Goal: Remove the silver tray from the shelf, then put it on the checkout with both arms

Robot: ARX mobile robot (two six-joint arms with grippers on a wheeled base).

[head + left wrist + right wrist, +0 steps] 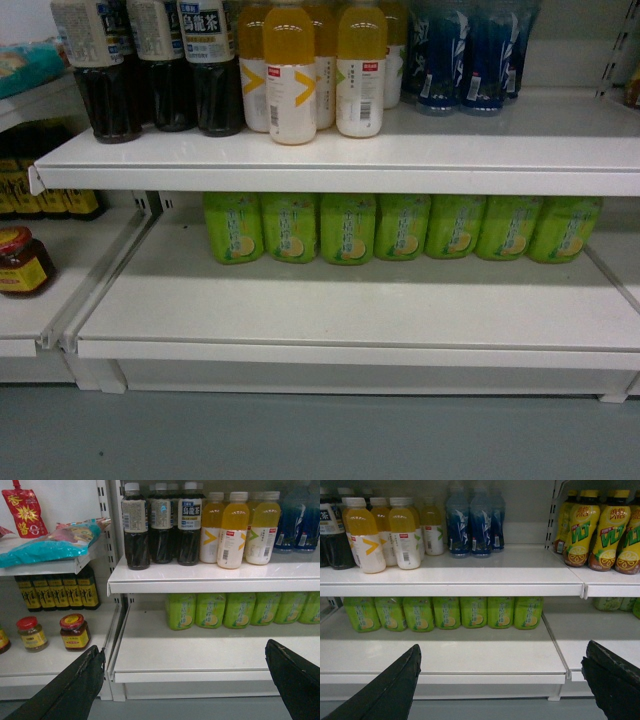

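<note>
The silver tray shows in no view, and the checkout is out of view too. The white shelf (pixel 350 305) fills the head view, its lower board bare in front of a row of green bottles (pixel 400 228). No gripper appears in the head view. In the left wrist view my left gripper (pixel 184 647) is open, held in the air in front of the lower shelf board (pixel 200 652), with nothing between its black fingers (pixel 82 680). In the right wrist view my right gripper (pixel 502 647) is likewise open and empty before the same board (pixel 485 652).
The upper board (pixel 480 150) carries dark tea bottles (pixel 160 65), orange juice bottles (pixel 310 70) and blue bottles (pixel 465 55). The bay to the left holds red-lidded jars (pixel 75 632) and snack bags (pixel 50 540); the right bay holds yellow bottles (pixel 600 535). Grey floor (pixel 320 435) lies below.
</note>
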